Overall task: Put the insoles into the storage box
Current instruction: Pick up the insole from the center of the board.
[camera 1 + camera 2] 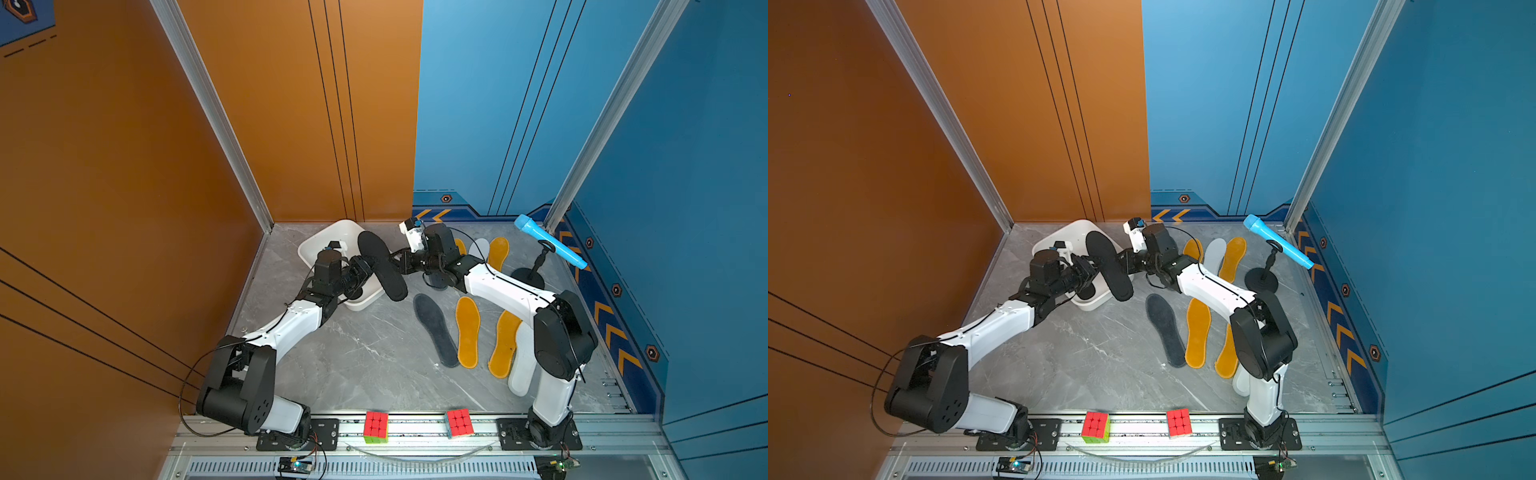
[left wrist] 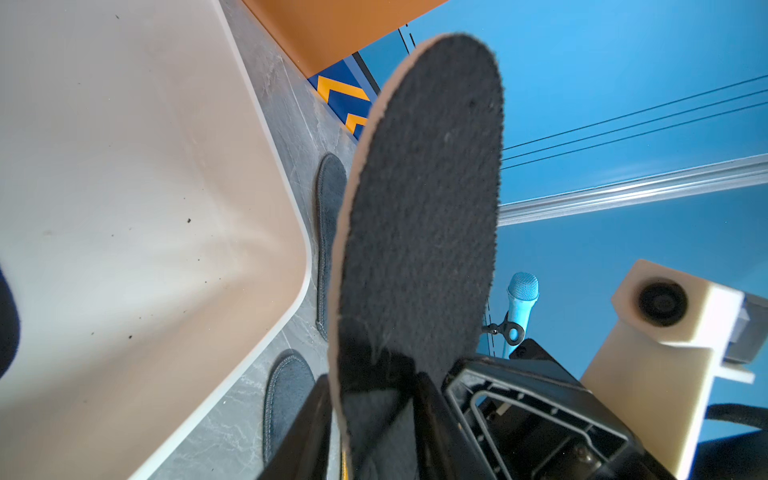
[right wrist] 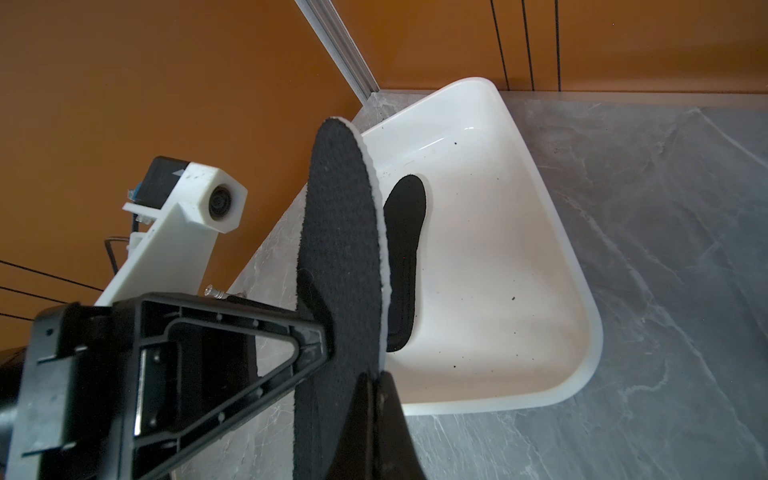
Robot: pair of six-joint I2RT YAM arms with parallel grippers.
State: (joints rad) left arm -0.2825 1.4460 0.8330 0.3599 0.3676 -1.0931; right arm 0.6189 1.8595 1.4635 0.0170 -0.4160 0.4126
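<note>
The left gripper (image 1: 371, 266) straddles and the right gripper (image 1: 397, 264) pinches one black insole (image 1: 384, 270) on edge over the box (image 1: 328, 232) rim, at the table's (image 1: 353, 365) far left corner. This is likely a handover for dropping it in.

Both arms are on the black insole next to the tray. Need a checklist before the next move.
1. Grip of the right fingers on the black insole: ok, clamped on its edge.
2. Grip of the left fingers: cannot tell. They straddle the insole, but a firm clamp is not visible.
3. Insole lifted off the table: ok, held up on edge.
4. Room in the tray: ok, only the other black insole lies inside.
5. Insole centred over the tray: not ok. In both top views it hangs along the rim.
</note>
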